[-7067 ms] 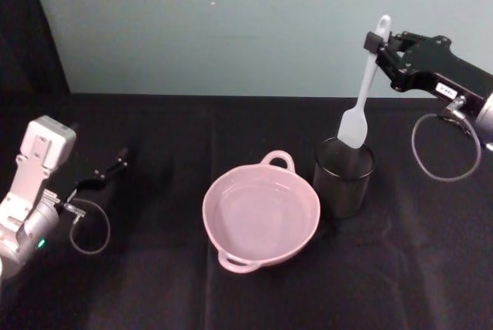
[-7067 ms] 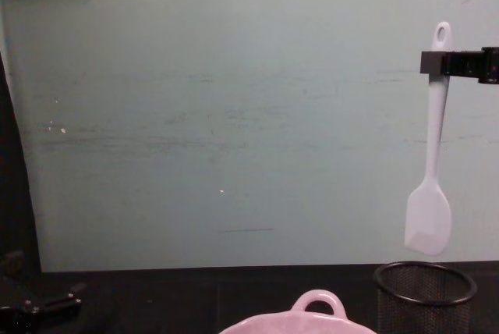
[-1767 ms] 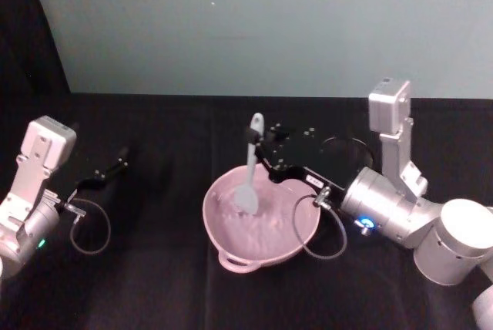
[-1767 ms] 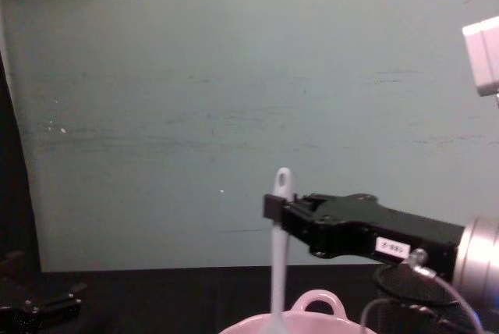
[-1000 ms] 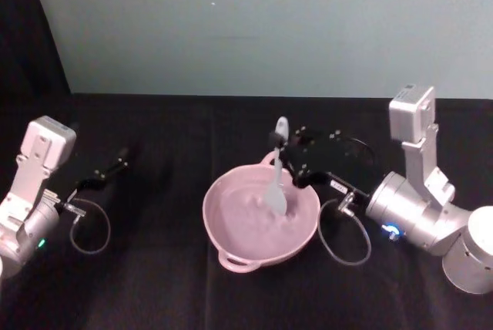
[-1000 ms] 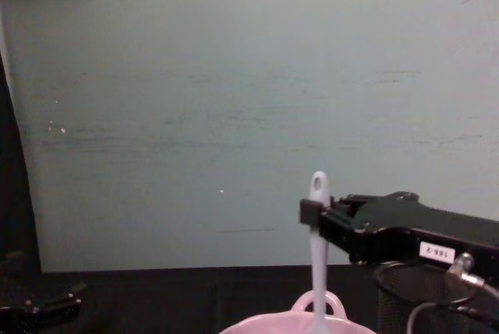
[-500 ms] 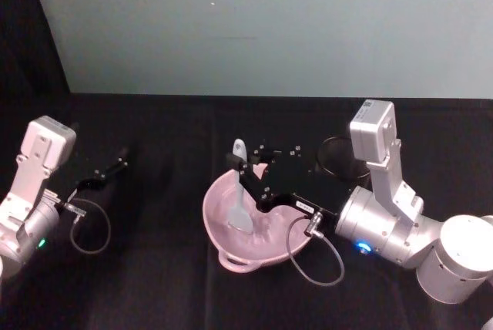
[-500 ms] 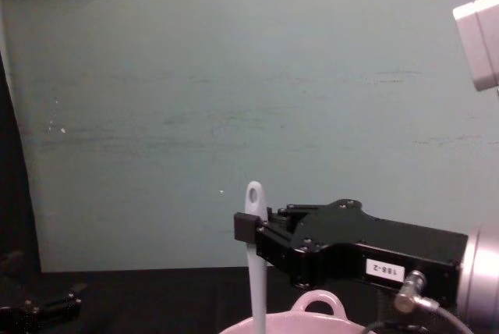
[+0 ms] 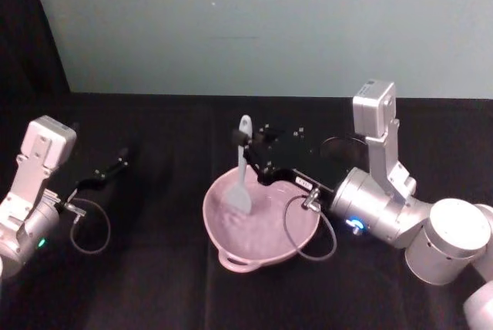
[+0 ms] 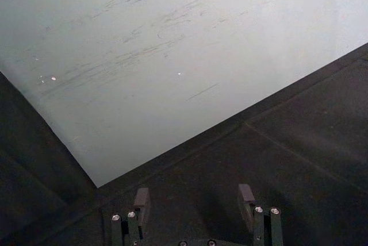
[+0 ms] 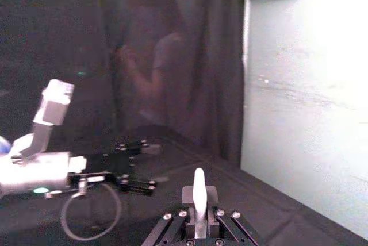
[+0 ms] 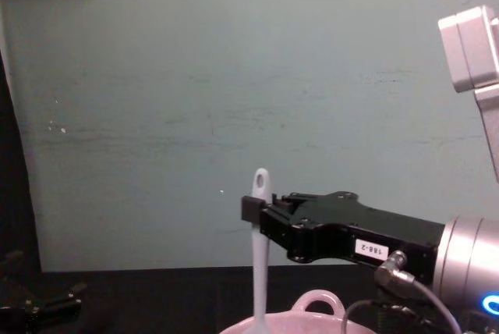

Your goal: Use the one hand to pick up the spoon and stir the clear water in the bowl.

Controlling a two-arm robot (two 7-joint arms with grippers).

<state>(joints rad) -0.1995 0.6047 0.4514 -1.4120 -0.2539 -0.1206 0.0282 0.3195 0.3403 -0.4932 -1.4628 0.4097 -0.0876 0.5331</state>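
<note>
Right now the right gripper reaches in from the right over the far side of the bowl, its jaws clamped on the spoon just below the hole at the handle's end. The spoon stands nearly upright, its flat head down inside the bowl toward the left, far part. The bowl sits mid-table on the black table, one loop handle facing the robot. The black gripper body lies across the bowl's far right rim and hides part of it in the head view, and a grey cable from the wrist loops over the bowl's right side. Behind that arm a dark cup stands to the right of the bowl, mostly covered by the gripper and the wrist. From the chest, the gripper shows side-on with a white label, the spoon drops straight down from it, and the bowl's far handle arches just beneath the gripper body. The right wrist view has the handle pinched between the fingers. Well off to the left, the left gripper hangs low over the table, apart from everything; its wrist view shows the fingers spread with nothing between them. A pale green wall closes off the table's far edge.
</note>
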